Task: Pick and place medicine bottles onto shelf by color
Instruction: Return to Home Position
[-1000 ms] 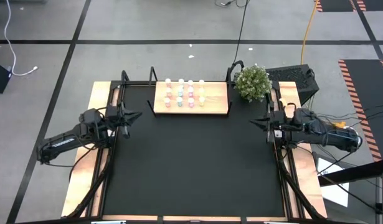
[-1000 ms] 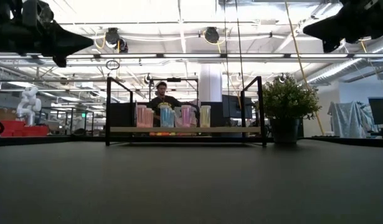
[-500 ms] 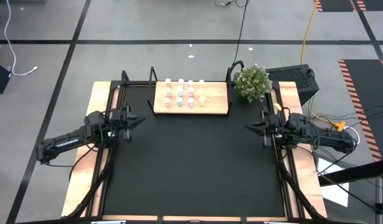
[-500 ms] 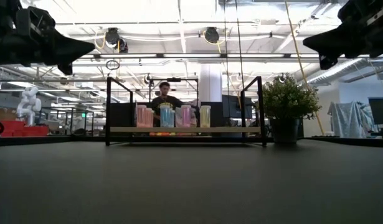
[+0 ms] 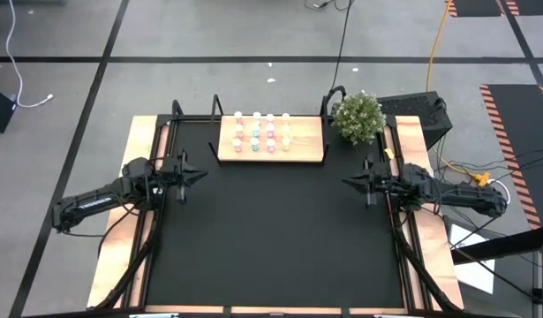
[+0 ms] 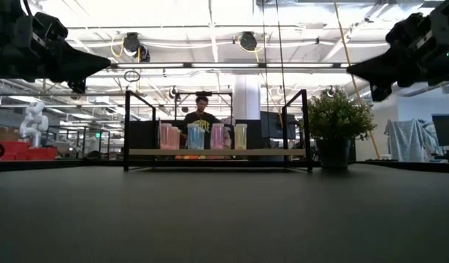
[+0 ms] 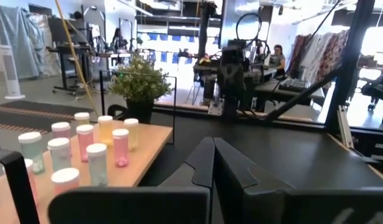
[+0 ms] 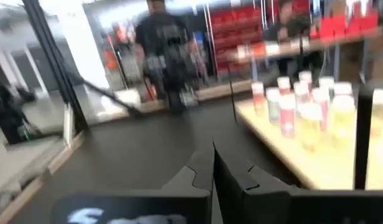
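Observation:
Several small medicine bottles [image 5: 262, 130] with white caps stand upright in rows on the light-wood shelf [image 5: 306, 148] at the far middle of the black mat; they also show in the low view [image 6: 201, 136], the left wrist view [image 7: 85, 146] and the right wrist view [image 8: 303, 106]. My left gripper [image 5: 203, 173] is shut and empty above the mat's left edge. My right gripper [image 5: 344, 183] is shut and empty above the mat's right edge. Both hang high over the table in the low view, the left gripper [image 6: 107, 64] and the right gripper [image 6: 350, 69].
A potted green plant [image 5: 358, 117] stands just right of the shelf. Black metal brackets [image 6: 127, 131] rise at the shelf's ends. Pale wooden table edges [image 5: 139, 141] flank the black mat [image 5: 271, 238]. A person [image 6: 201, 111] stands beyond the table.
Both grippers have moved inward over the mat: the left one toward the table's right edge, the right one toward the left edge and slightly toward the near edge. Both stay shut and empty. The bottles have not moved.

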Tool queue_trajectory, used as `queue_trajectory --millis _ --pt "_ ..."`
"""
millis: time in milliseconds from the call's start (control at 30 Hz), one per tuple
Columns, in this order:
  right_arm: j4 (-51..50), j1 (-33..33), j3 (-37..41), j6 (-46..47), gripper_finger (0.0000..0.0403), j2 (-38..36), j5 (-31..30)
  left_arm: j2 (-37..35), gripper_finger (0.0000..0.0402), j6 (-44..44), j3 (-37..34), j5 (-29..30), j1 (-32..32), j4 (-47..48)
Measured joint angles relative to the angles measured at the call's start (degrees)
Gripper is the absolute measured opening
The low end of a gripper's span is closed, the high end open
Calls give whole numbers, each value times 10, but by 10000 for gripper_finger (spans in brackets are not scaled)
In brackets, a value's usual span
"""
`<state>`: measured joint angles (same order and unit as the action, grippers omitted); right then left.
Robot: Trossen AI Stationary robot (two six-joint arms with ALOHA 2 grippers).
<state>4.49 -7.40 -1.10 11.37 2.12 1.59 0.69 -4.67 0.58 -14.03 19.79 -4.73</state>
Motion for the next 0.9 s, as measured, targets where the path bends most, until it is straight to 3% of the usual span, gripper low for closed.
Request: queue_trajectory --millis 900 --pt "0 0 2 -1 0 4 0 0 8 -1 0 2 0 2"
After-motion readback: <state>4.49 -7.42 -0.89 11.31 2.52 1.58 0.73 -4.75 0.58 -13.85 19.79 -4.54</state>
